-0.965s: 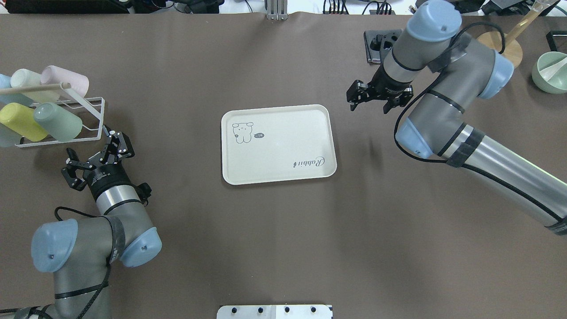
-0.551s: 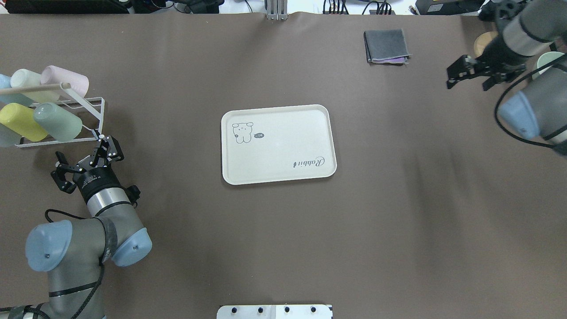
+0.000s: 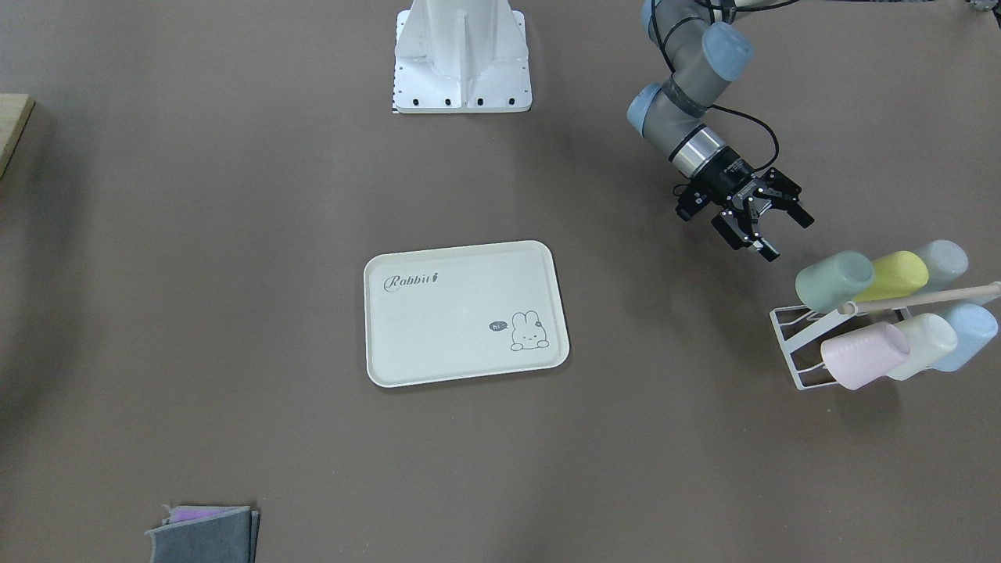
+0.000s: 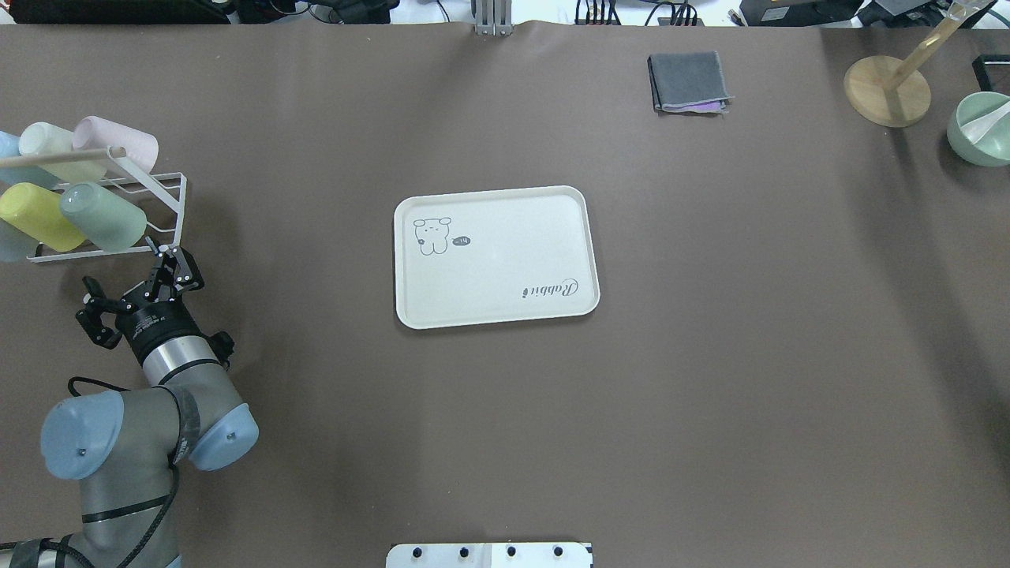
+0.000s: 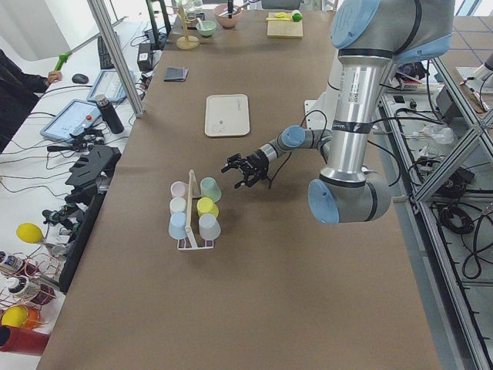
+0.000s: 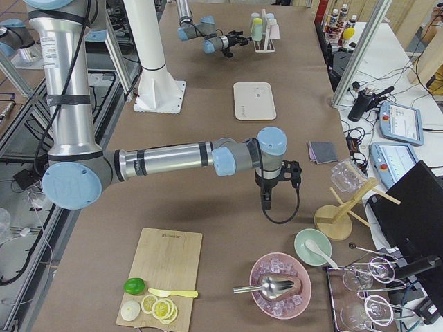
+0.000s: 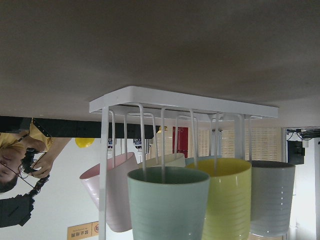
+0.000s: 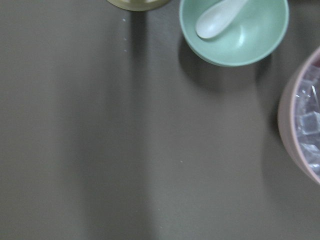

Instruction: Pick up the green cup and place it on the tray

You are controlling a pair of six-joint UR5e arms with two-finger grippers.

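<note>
Over at the robot's left end of the table, the left claw (image 4: 124, 266) hangs with its jaws spread wide and nothing between them, just beside the white wire rack (image 4: 110, 251) and pointed at it. The green cup (image 4: 102, 217) sits on that rack, tilted, threaded over a wire prong with its mouth toward the rack's base (the wrist view looks at the wires and the cup from the side). It is the cup nearest the claw, with the yellow cup (image 4: 39, 217) pressed right against its side. The tray (image 4: 505, 237) lies bare, well apart, out in the middle of the table. I'd say the reach is nearly done and the grip comes next. To do it well, the fingers ought to straddle the green wall only, one of them slipping into the tight seam beside the yellow cup without nudging it. They should close on the cup's body rather than its rim. Then I'd draw it off along the line of the prong, since a sideways tug would likely drag the light rack along. The right claw (image 6: 266, 200) hovers far off near a mint bowl (image 8: 234, 31); it is spread wide too.
</note>
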